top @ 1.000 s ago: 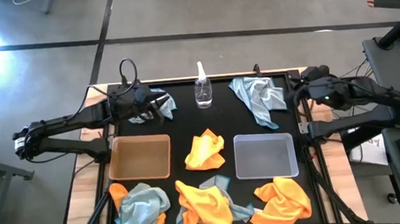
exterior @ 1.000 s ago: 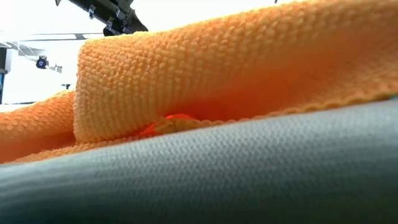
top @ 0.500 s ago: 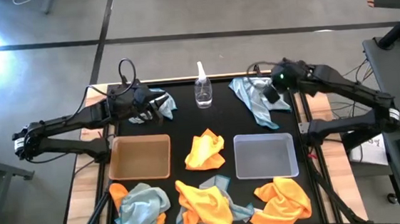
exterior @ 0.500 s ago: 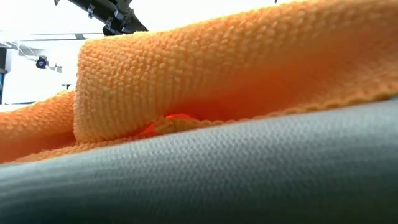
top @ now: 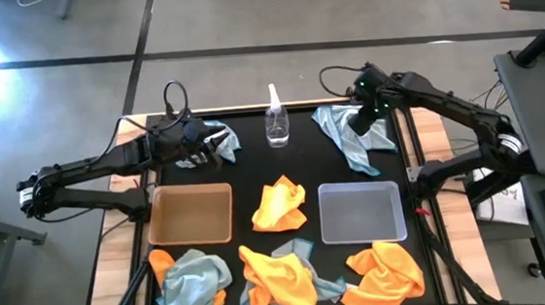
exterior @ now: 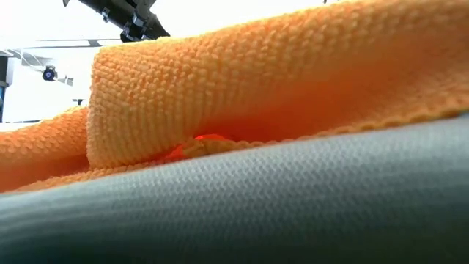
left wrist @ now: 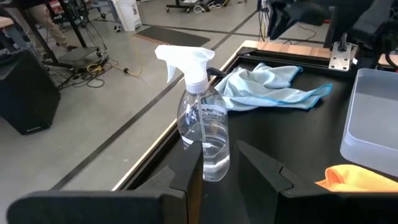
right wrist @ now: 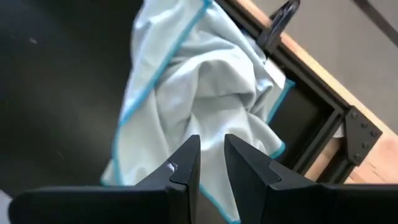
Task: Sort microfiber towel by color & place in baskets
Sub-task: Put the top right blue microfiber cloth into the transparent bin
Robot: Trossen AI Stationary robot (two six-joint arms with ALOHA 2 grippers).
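Pale-blue towel (right wrist: 193, 106) lies bunched at the mat's far right corner, right gripper (right wrist: 211, 163) above it w/ fingers narrow, empty. Risk: a pinch catching one fold only, cloth slipping en route to clear tray (top: 360, 212). Left gripper (left wrist: 217, 165) sits near bottle (left wrist: 203, 127), narrowly parted, empty. Black mat (top: 245, 174), grey concrete floor beyond.

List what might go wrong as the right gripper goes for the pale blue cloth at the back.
The right gripper hovers over the pale blue-grey microfiber cloth, which lies bunched against the table's back right corner frame; its fingers might strike that frame. The clear plastic spray bottle stands near the cloth and might be tipped by dragging.
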